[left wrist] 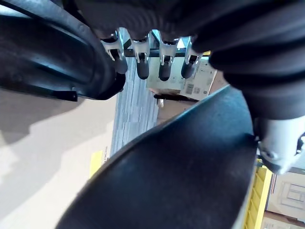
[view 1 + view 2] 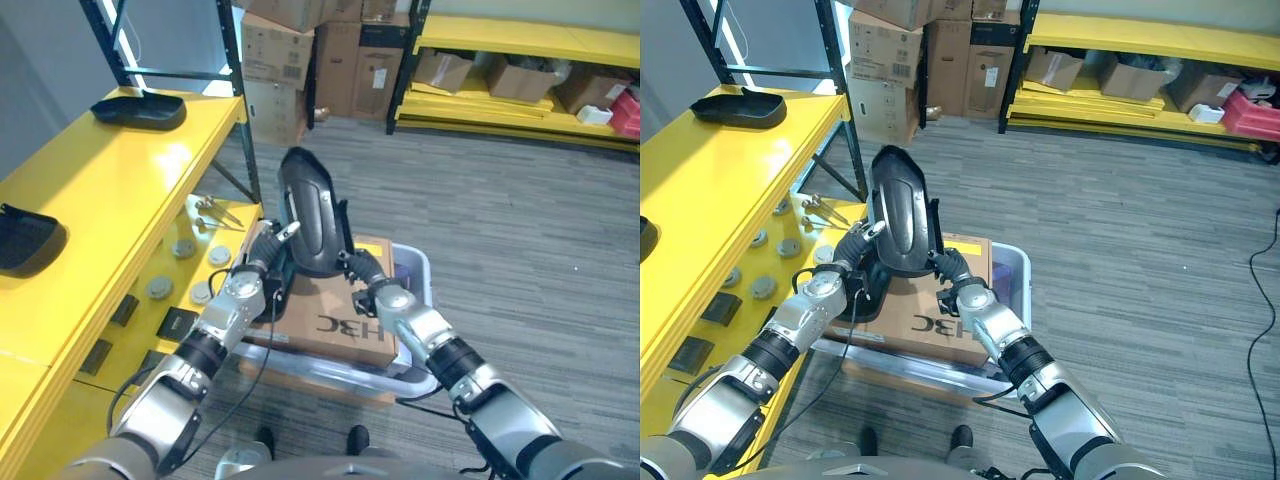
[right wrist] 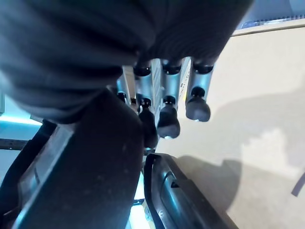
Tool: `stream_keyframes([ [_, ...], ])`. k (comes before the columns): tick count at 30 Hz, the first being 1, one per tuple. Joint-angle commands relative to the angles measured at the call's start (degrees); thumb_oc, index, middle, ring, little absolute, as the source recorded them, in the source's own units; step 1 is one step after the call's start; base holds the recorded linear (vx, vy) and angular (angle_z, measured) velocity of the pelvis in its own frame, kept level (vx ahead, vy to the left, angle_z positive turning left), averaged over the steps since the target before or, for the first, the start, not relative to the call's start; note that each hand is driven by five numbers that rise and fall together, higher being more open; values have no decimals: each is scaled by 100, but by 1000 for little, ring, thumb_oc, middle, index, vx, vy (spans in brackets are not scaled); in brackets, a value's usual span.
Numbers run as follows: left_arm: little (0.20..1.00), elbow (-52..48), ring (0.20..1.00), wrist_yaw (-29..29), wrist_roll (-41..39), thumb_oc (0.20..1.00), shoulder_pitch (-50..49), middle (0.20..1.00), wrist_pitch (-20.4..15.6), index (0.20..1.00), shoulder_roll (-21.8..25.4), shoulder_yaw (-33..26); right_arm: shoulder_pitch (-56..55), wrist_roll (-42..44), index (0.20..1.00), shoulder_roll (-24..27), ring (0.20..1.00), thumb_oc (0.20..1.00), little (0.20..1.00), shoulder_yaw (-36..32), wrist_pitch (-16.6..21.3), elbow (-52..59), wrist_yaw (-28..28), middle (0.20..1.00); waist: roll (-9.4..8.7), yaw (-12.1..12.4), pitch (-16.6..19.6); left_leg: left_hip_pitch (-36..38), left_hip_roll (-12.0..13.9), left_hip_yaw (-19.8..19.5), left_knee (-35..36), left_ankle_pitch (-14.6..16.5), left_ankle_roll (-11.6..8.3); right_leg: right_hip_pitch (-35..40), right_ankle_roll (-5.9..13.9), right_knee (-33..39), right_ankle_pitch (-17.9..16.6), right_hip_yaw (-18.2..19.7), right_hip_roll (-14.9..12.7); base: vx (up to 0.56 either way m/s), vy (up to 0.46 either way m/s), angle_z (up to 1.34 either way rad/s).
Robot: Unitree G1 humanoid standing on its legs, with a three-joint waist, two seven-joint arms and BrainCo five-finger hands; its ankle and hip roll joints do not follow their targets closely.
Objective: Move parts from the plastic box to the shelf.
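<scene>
A long black moulded part (image 2: 311,212) stands upright above the cardboard box (image 2: 340,322) that sits in the pale plastic box (image 2: 420,272). My left hand (image 2: 262,256) is open at the part's lower left edge, thumb on its front. My right hand (image 2: 366,276) grips its lower right edge. In the left wrist view the part (image 1: 181,167) lies across the palm below the fingers (image 1: 143,67). In the right wrist view the part (image 3: 81,181) sits beside the curled fingers (image 3: 167,121). Another dark part (image 2: 274,284) lies on the cardboard under my left hand. The yellow shelf (image 2: 120,190) is to the left.
Two black parts (image 2: 138,108) (image 2: 25,238) rest on the shelf top. Its lower level holds round metal discs (image 2: 160,288) and small dark pieces (image 2: 178,322). Stacked cardboard boxes (image 2: 290,60) and another yellow rack (image 2: 520,40) stand at the back across grey carpet.
</scene>
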State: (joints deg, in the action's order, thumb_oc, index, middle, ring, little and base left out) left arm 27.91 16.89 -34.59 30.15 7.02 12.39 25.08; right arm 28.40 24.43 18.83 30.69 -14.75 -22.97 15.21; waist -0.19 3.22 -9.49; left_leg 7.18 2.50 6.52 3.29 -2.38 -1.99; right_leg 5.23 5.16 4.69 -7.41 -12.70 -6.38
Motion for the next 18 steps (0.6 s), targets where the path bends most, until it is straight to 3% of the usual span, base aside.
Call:
stream_keyframes([
  [1,1000,274,1000,-4,206,1000,794,1000,-437,1000,-166,331,731,-23,200,-167,200,200,200,24,430,272,-102,200,-48,157,245,-125,303,-294,-227,363,-238,110,606,-55,396,51,-482,0,0,0],
  [9,1000,105,1000,-112,666,1000,843,1000,-374,1000,-71,455,756,-54,200,-237,200,200,200,84,379,315,-82,200,-47,188,219,-143,295,-323,-236,363,-240,112,606,-56,394,43,-483,0,0,0],
  [10,200,88,200,-102,806,200,861,200,-348,200,-43,501,760,-50,200,-236,200,200,200,83,376,325,-72,200,-45,183,216,-141,291,-324,-233,364,-239,109,607,-57,395,48,-482,0,0,0],
  [18,200,80,200,-138,1031,200,875,200,-322,200,128,661,773,42,200,-167,200,200,200,80,363,383,-71,200,-32,163,212,-129,299,-309,-228,362,-244,108,607,-54,399,89,-476,0,0,0],
])
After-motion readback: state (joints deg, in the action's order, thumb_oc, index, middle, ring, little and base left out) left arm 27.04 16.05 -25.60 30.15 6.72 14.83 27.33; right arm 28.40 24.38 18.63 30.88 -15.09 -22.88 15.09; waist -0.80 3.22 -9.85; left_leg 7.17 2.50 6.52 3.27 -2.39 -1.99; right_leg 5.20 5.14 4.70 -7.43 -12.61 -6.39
